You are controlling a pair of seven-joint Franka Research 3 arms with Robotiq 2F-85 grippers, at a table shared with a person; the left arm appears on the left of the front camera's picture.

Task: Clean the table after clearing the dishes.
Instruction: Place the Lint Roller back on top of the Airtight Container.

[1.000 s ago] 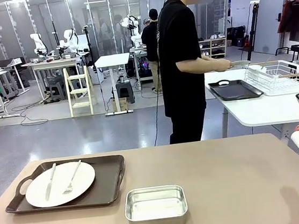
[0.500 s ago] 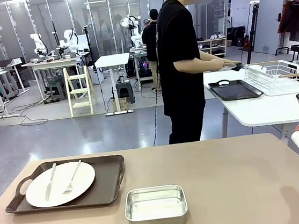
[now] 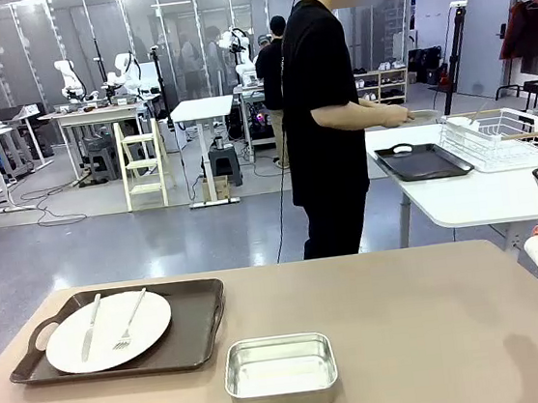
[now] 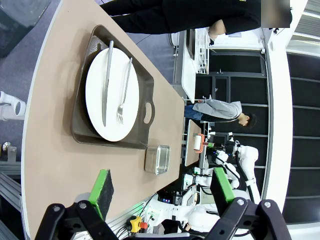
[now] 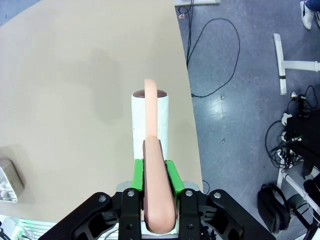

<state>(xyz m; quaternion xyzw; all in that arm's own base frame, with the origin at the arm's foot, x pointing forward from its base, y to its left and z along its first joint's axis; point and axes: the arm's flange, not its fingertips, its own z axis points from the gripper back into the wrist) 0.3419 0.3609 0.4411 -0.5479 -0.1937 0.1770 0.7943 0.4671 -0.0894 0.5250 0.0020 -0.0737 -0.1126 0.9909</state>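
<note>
Your right claw (image 5: pixel 154 170) is clamping the lint roller (image 5: pixel 150 125), left claw (image 4: pixel 161 180) hanging wide, empty; rolling the counter (image 3: pixel 409 322) now would risk ramming the uncleared tray (image 3: pixel 198 331).

Tray (image 3: pixel 191 329) sits on the table (image 3: pixel 410 331) at my left, plate (image 3: pixel 109 333) on it (knife (image 3: pixel 91 329) left of fork (image 3: pixel 132 319)); pan (image 3: pixel 281 372) just right, nearer me; person (image 3: pixel 322 108) beyond the far edge.
</note>
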